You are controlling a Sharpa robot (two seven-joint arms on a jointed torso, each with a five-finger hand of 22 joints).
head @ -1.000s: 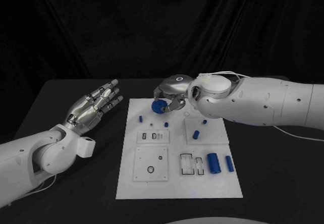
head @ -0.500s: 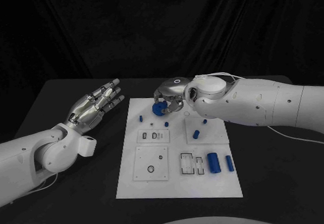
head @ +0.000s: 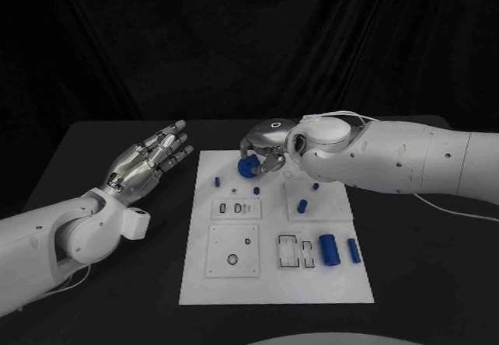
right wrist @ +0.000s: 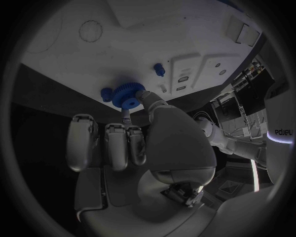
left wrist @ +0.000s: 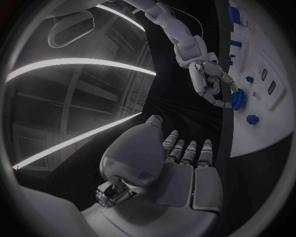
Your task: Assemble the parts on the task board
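Partly hidden: the right hand [head: 266, 143] covers a small part of the blue gear [head: 247, 166] from the head camera, and its seat on the board cannot be made out there.
Hard to tell: whether the gear touches the board or hangs just above it; the right wrist view shows it close against the white surface, beside a smaller blue knob [right wrist: 107, 94].
Right hand: grasping the gear, a thumb and a fingertip pinching its toothed rim, the other fingers [right wrist: 117, 143] lying side by side, off the gear.
Left hand [head: 148, 162]: released, fingers straight and slightly spread, holding nothing, raised over the table to the left of the board and well apart from it.
Gear's place: at the far edge of the task board [head: 278, 280], near the middle of that edge.
Other parts: a small blue peg [head: 217, 181] at the far left of the board; a blue piece [head: 302, 207] on the raised plate right of centre; a large blue cylinder [head: 329, 250] and a thinner one [head: 354, 250] near the right edge, closer to the robot.
Board features: recessed plates with slots and round holes, too small to read in detail.
Surface: a black table [head: 111, 304], the white board in its middle.
Room: black curtain behind the table.
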